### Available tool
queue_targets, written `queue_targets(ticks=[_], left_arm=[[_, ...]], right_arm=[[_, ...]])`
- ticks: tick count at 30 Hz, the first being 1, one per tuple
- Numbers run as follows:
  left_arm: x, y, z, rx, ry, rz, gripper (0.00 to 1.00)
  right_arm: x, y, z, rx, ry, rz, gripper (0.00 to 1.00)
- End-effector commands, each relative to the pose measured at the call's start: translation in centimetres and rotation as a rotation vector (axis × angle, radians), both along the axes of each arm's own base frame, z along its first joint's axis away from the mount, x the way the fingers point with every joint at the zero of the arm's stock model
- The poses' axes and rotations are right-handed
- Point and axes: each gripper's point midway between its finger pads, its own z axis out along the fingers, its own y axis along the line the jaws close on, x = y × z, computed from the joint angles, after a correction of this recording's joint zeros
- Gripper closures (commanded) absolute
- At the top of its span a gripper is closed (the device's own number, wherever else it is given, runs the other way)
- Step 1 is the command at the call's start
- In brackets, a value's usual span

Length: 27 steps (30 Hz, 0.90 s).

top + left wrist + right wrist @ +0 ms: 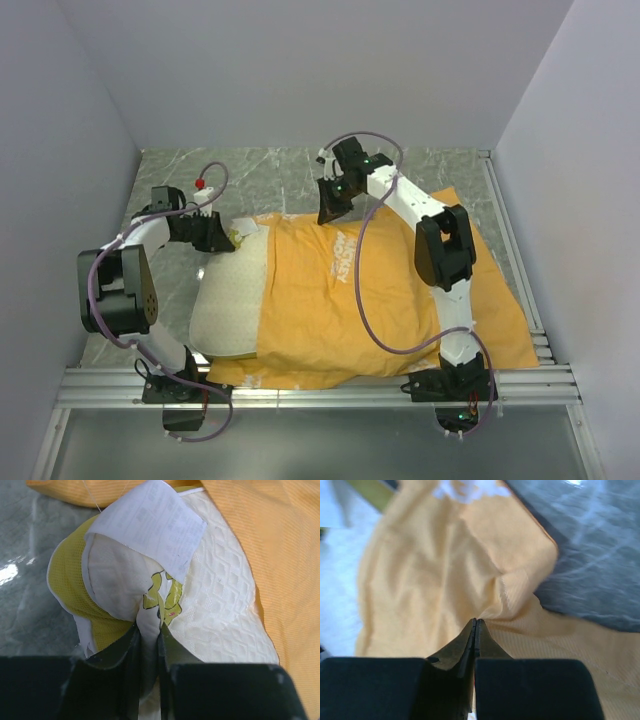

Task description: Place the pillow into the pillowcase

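Orange pillowcase (pixel 380 300) covers most of the pillow (pixel 230 310), whose bare end, yet to go in, juts from its mouth pinched by the left hand (pixel 148 630), while the right hand (pixel 475 625), pressed together, sits at its far edge.

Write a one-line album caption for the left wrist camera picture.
Left hand pinches a corner of the cream pillow beside its white tag, orange pillowcase alongside.
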Motion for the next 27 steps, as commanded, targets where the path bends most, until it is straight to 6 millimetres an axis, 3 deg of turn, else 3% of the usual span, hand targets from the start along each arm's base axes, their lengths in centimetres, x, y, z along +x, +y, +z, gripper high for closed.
queue_targets(ticks=[1,4,8,11,14,16,18,19,20,22,24,25,26,27], left_arm=[[-1.1,-3.8,1.5,-0.112,0.011,-0.101,0.97],[-1.1,-5.9,3.5,-0.181,-0.017,-0.16,1.0],[-1.5,-8.9,6.4,-0.293,-0.042,-0.238,0.99],[-1.5,-9.3,7.3,-0.336,-0.038,-0.217,0.99],[-1.9,-8.9,6.8,-0.323,-0.032,-0.207,1.0],[-2.4,-8.5,6.1,-0.334,0.001,-0.174,1.0],[-1.5,-6.4,5.3,-0.347,0.018,-0.074,0.99],[-1.3,-5.9,5.1,-0.368,0.049,-0.022,0.99],[-1.0,-5.3,4.8,-0.375,0.059,0.017,1.0],[-0.1,-3.8,4.2,-0.394,0.062,0.123,0.99],[-0.2,-2.9,3.6,-0.398,0.062,0.203,0.99],[0.5,-2.7,4.2,-0.416,0.03,0.228,1.0],[0.5,-2.7,4.3,-0.423,0.02,0.242,0.99],[0.1,-2.6,3.9,-0.418,0.022,0.274,1.0]], right_arm=[[-2.1,5.7,9.6,0.259,-0.128,0.11,1.0],[-4.1,8.7,12.6,0.362,-0.129,0.182,1.0],[-10.0,14.2,15.3,0.476,-0.089,0.351,1.0],[-9.9,15.7,16.7,0.498,-0.137,0.363,1.0],[-6.8,15.0,16.6,0.469,-0.203,0.303,1.0],[-2.9,13.2,15.8,0.438,-0.258,0.221,1.0],[1.2,10.9,15.0,0.396,-0.313,0.134,1.0],[3.3,9.9,13.2,0.332,-0.35,0.101,1.0],[4.7,9.1,13.3,0.308,-0.387,0.084,1.0],[6.7,7.4,11.8,0.258,-0.396,0.055,1.0],[7.1,7.0,11.4,0.245,-0.398,0.052,0.96],[6.7,7.3,11.4,0.246,-0.393,0.062,0.87],[6.1,7.4,11.3,0.243,-0.376,0.071,0.56],[5.5,7.5,11.4,0.235,-0.37,0.078,0.42]])
